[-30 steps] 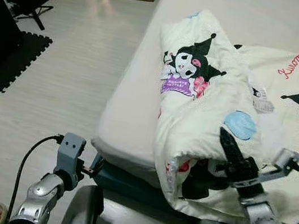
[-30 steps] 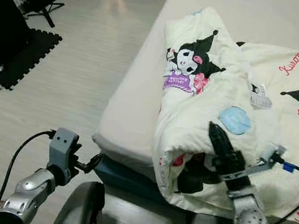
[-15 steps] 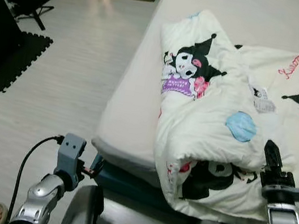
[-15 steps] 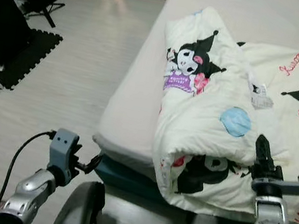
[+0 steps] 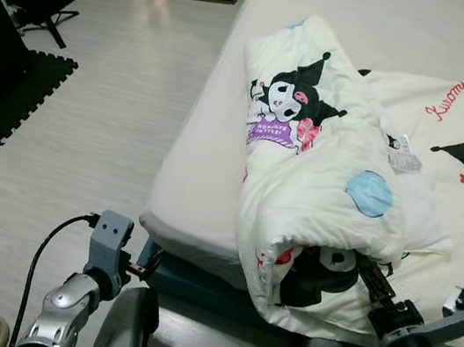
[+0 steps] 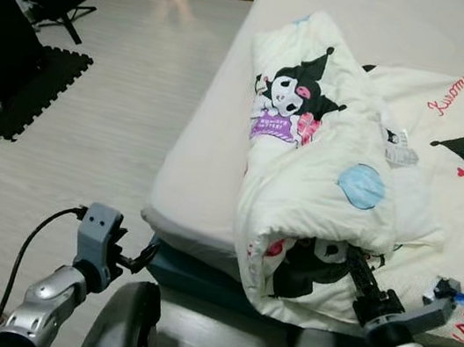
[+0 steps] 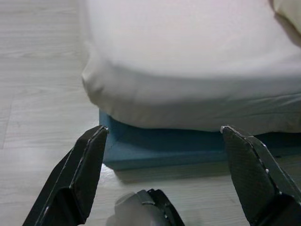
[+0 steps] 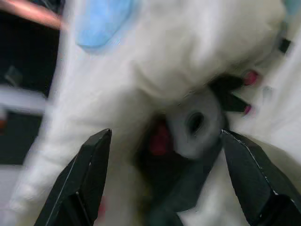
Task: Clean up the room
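A folded blanket is seen lying on the bed, overhanging its near edge. The right pincer is spread at the fold's open end. The left pincer is held spread above the floor.

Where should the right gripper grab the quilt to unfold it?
Probably the rolled near edge of the quilt, where it overhangs the bed. That fold forms a thick lip with an open mouth facing the robot, so come from the foot side, low, fingers either side of the lip. The right gripper is already there, open. The left gripper hangs idle.
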You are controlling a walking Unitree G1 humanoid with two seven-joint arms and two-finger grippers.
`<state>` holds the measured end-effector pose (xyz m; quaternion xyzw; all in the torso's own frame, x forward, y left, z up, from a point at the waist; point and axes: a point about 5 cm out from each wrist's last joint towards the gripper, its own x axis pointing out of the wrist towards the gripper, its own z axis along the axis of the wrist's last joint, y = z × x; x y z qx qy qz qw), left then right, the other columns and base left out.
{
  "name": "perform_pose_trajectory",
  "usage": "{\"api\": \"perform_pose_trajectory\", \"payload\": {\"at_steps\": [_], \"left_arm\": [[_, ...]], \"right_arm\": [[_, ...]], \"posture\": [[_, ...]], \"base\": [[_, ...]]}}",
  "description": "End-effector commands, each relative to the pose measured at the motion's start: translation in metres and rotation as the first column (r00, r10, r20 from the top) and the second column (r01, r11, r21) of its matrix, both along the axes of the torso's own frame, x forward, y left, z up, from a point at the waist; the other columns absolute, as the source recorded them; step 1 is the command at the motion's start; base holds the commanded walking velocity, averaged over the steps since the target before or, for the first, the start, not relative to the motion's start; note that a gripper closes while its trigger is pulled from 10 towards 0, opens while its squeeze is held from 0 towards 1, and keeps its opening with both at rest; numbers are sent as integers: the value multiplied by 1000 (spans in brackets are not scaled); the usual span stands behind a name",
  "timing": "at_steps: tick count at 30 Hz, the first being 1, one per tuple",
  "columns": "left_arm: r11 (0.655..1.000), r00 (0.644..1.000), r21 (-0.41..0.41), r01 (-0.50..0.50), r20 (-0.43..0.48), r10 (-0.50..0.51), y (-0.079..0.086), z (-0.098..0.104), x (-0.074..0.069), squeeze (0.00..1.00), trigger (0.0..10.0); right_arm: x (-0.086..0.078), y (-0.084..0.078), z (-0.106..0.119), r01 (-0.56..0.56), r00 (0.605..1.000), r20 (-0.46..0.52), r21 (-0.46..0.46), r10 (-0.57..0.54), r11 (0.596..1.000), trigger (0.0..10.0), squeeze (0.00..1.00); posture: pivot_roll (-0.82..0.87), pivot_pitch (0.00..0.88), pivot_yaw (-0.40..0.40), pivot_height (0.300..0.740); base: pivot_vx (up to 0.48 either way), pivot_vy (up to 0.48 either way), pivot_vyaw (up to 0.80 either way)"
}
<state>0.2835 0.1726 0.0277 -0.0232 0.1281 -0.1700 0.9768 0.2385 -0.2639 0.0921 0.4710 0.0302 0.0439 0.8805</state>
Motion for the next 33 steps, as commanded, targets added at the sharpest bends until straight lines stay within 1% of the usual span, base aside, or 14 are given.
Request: {"api": "perform_pose_trajectory", "payload": {"at_steps": [1,3,4,6,9,10,12,14,16,20,24,29,32,33], "left_arm": [[1000,999,-1,-5,-35,5,3,-8,-6,0,10000],[1000,999,-2,-2,-35,2,2,-8,-6,0,10000],[1000,999,-2,-2,-35,2,2,-8,-6,0,10000],[1000,999,-4,-1,-35,0,1,-8,-5,0,10000],[1000,999,-5,1,-34,-1,1,-8,-5,0,10000],[1000,999,-5,1,-34,-1,1,-8,-5,0,10000],[1000,999,-6,0,-34,0,1,-8,-6,0,10000],[1000,999,-6,0,-33,0,1,-8,-6,0,10000],[1000,1000,-6,-1,-30,1,1,-7,-5,0,10000],[1000,1000,-6,-2,-27,2,1,-7,-5,0,10000],[1000,1000,-6,-5,-26,4,2,-7,-5,0,10000],[1000,1000,-6,-6,-27,6,2,-7,-6,0,10000],[1000,1000,-7,-7,-25,7,2,-6,-5,0,10000],[1000,1000,-7,-7,-25,7,2,-6,-5,0,10000]], "right_arm": [[-1,7,2,22,998,53,50,-24,998,10000,0],[2,17,-2,43,996,75,136,-54,990,10000,0],[2,17,-2,43,996,75,136,-54,990,10000,0],[9,30,-11,50,998,37,170,-57,984,10000,0],[13,34,-12,68,997,16,182,-72,981,10000,0],[13,34,-12,68,997,16,182,-72,981,10000,0],[26,33,-16,118,993,-38,147,-114,982,10000,0],[28,32,-17,126,992,-46,137,-121,982,10000,0],[37,26,-15,177,983,-58,99,-172,979,10000,0],[43,22,-12,202,979,-52,103,-198,974,10000,0],[58,21,-3,209,977,17,128,-213,969,10000,0],[65,22,-2,218,975,18,131,-222,967,10000,0],[82,26,-2,214,976,0,133,-216,968,10000,0],[82,26,-2,214,976,0,133,-216,968,10000,0]], "posture": [[122,259,93,522],[121,260,92,522],[121,260,92,522],[128,262,95,522],[128,263,96,522],[128,263,96,522],[132,262,94,522],[132,262,94,522],[137,262,91,522],[139,264,90,522],[148,261,89,522],[150,259,90,522],[150,257,91,522],[150,257,91,522]], "base": [[0,0,0],[0,0,0],[0,0,0],[0,0,0],[0,0,0],[0,0,0],[0,0,0],[0,0,0],[0,0,0],[0,0,0],[0,0,0],[0,0,0],[0,0,0],[0,0,0]]}}
